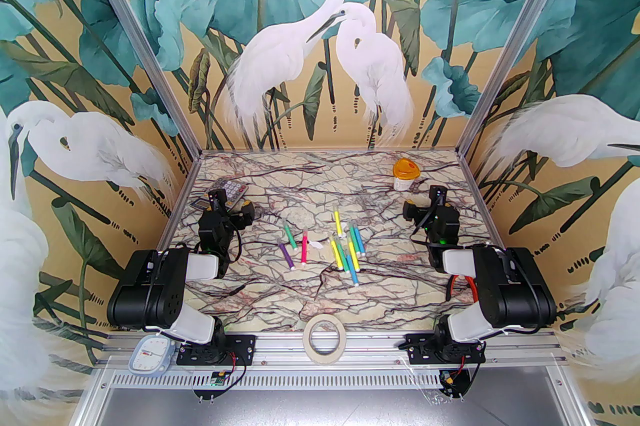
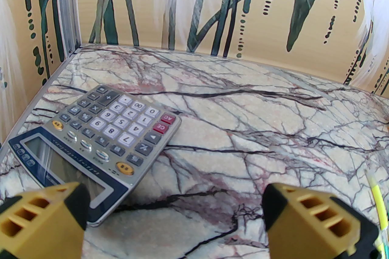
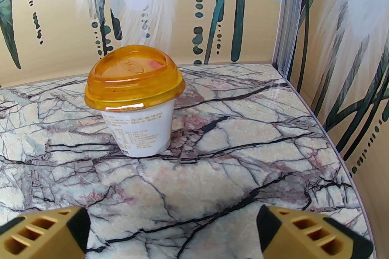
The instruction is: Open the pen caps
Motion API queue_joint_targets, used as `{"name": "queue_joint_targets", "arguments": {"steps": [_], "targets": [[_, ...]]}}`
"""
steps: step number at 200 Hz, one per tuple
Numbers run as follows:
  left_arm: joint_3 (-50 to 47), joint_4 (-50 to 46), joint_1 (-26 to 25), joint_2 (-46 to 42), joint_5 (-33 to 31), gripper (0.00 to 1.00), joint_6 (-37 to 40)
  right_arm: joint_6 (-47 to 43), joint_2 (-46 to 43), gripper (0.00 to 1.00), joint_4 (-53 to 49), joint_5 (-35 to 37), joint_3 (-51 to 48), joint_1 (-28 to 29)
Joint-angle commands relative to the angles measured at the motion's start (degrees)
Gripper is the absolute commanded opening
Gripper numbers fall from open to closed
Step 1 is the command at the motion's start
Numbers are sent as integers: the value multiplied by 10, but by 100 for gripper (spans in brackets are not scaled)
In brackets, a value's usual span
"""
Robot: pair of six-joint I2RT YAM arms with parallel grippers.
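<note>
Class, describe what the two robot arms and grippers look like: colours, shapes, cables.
Both the left arm and right arm have black joint housings, white links and loose black cables. The left gripper and right gripper have mustard-yellow fingers with rectangular slots and black inner pads.

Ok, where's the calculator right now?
In the top view, the calculator lies far left on the table, just ahead of the left gripper, left of the pens.

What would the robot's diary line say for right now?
left end effector: open, empty, facing calculator | right end effector: open, empty, facing orange-lidded cup | pens: lying mid-table, none held
</note>
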Motion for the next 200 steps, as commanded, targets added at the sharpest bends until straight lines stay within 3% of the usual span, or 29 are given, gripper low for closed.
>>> {"name": "queue_joint_targets", "arguments": {"steps": [1, 175, 200], "targets": [[9, -7, 1, 7, 14, 100, 5, -3, 4, 99, 15, -8, -4, -3], [9, -8, 1, 7, 14, 100, 6, -4, 4, 99, 16, -8, -5, -2], [6, -5, 0, 4, 12, 100, 6, -12, -22, 99, -43, 7, 16, 7]]}}
